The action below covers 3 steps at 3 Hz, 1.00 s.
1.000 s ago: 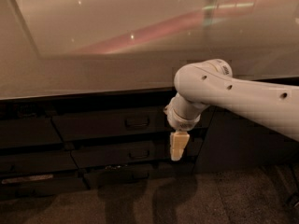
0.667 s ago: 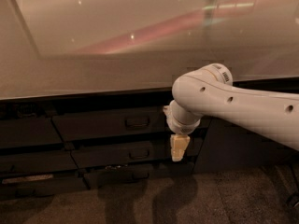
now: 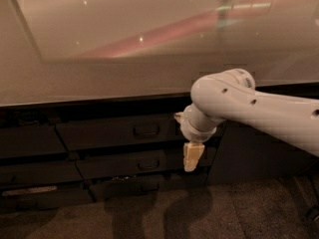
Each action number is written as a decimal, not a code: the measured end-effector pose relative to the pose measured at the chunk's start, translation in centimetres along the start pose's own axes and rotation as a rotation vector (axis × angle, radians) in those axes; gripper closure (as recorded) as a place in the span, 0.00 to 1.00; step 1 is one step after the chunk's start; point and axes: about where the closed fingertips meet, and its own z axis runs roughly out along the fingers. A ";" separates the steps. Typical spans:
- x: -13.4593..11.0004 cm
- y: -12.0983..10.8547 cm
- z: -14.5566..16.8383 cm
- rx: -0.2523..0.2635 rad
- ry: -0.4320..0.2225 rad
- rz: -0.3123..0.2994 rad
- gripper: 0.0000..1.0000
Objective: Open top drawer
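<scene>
Pincer [image 3: 192, 159] near top drawer [image 3: 107, 133], below countertop [image 3: 99, 81]

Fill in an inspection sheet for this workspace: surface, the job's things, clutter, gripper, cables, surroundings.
Surface: pale countertop, glossy, with streaks of reflected light.
Job's things: top drawer looks shut; its handle is untouched.
Clutter: nothing seen.
Gripper: gripper points down, below and to the right of the handle in view, in front of the lower drawer.
Cables: nothing seen.
Surroundings: dark floor with shadows; white arm reaches in from the picture's right.
</scene>
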 end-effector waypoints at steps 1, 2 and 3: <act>-0.4 0.1 -0.1 -0.004 -0.023 -0.053 0.00; 1.6 -2.3 0.4 -0.025 -0.043 -0.003 0.00; 1.6 -2.3 0.4 -0.025 -0.043 -0.003 0.00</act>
